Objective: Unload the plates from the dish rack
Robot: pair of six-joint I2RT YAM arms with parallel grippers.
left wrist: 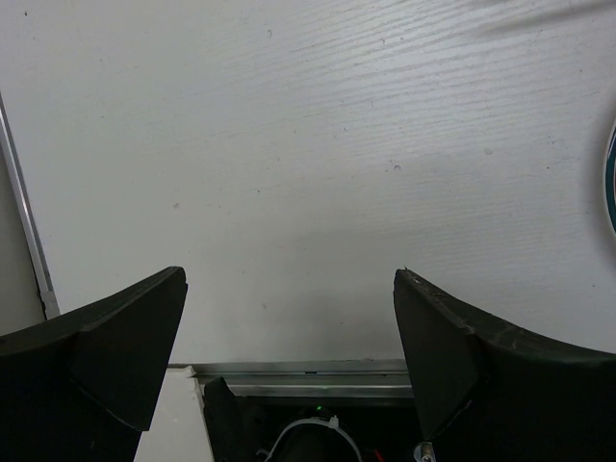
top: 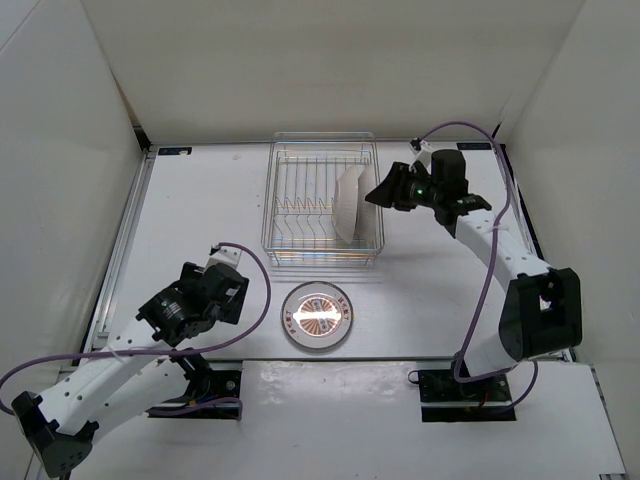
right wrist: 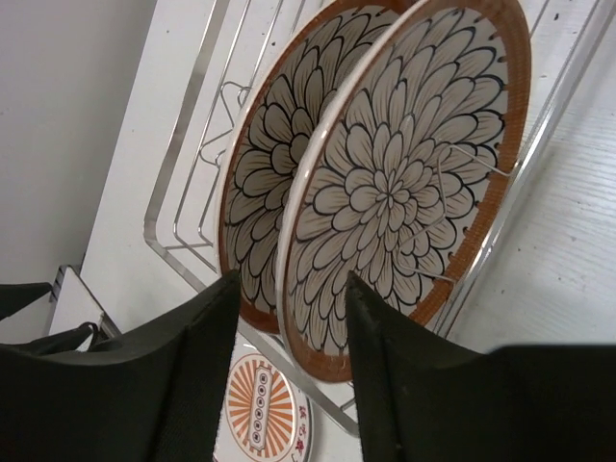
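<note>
I work on a white table [top: 200,220] boxed in by plain white walls [top: 300,60] at 9, 12 and 3 o'clock. A metal rail [top: 125,240] runs along its 9 o'clock edge. Seen close from my left wrist, the surface shows a faint grain and a few small specks.

The dish rack [top: 272,200] sits toward 12 o'clock from the table's middle. Two petal-patterned plates stand on edge at the rack's 3 o'clock side, face to back and leaning slightly. The front plate [right wrist: 395,183] is nearer me and the rear plate [right wrist: 265,164] is just behind it. Both have brown rims and rest between the wire tines. A third, the striped plate [top: 316,316], lies flat and face up on the table at 6 o'clock from the rack, clear of it.

My right gripper [top: 378,192] reaches in from the rack's 3 o'clock side. Its fingers [right wrist: 207,332] stand one on each side of the front plate's upper rim. I cannot tell whether they are actually pressing on the plate or only bracketing it.

My left gripper [top: 215,290] hangs at about 9 o'clock from the striped plate, well apart from the rack. Its jaws are spread wide over bare table with nothing between them. Only a sliver of the striped plate shows at the 3 o'clock edge of that wrist's view.
</note>
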